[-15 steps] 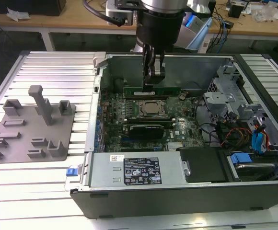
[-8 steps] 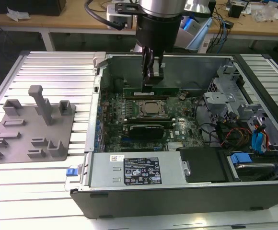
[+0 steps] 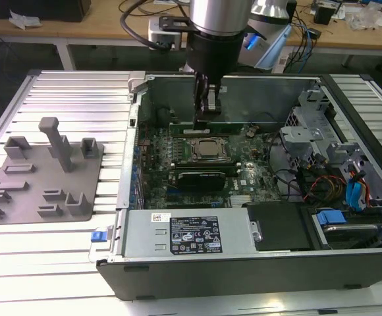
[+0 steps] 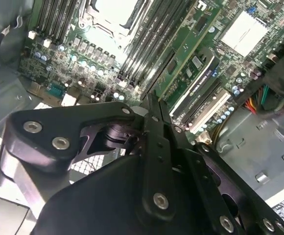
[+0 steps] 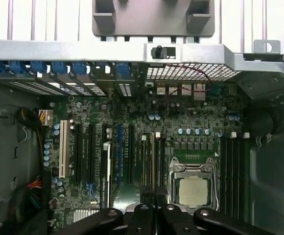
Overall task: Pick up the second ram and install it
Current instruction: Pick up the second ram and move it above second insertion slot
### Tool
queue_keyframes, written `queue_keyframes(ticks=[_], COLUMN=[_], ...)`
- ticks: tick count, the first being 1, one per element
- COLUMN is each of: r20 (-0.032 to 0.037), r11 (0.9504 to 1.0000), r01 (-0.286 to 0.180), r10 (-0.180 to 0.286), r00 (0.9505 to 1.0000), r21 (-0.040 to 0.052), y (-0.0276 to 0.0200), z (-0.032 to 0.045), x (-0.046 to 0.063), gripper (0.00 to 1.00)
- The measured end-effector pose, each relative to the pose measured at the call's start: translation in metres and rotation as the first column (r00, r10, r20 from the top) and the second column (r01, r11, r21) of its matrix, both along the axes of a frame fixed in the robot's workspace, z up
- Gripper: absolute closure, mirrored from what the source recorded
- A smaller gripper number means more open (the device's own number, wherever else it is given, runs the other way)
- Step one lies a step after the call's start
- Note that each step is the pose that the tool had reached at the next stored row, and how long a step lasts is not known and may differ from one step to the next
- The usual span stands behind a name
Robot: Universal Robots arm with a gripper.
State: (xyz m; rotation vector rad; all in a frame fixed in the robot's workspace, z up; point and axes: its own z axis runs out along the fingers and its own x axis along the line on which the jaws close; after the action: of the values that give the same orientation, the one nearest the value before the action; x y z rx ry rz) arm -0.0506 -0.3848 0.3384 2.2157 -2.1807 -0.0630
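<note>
My gripper (image 3: 207, 120) reaches down into the open computer case (image 3: 145, 197), with its black fingers pressed together. Its tips stand over the memory slots just in front of the processor socket (image 3: 207, 149). A thin green strip, the second ram (image 3: 234, 123), is held on edge above those slots between the fingertips. In the first wrist view the gripper (image 5: 154, 209) points at the slots beside the processor (image 5: 193, 191), where the ram's narrow top edge (image 5: 153, 156) shows. In the second wrist view the gripper (image 4: 150, 100) is shut above the same slots.
A grey plastic plate (image 3: 43, 178) with upright posts lies on the slatted table at the exterior view's left. Inside the case are a black card (image 3: 204, 178) in front of the processor, the power supply (image 3: 184, 234) at the front, and drive cages with cables (image 3: 349, 171) on the right.
</note>
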Motion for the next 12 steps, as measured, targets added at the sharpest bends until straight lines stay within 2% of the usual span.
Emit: queue_keyframes(ticks=[7,12], r20=[0.0001,0.0], r11=[1.0,1.0], r01=[0.0,0.0], r10=[0.0,0.0], r00=[1.0,1.0], r21=[0.0002,0.0001], y=[0.0093,0.0174], z=[-0.0103,-0.0204], x=[0.0,0.0], gripper=[0.91,0.91])
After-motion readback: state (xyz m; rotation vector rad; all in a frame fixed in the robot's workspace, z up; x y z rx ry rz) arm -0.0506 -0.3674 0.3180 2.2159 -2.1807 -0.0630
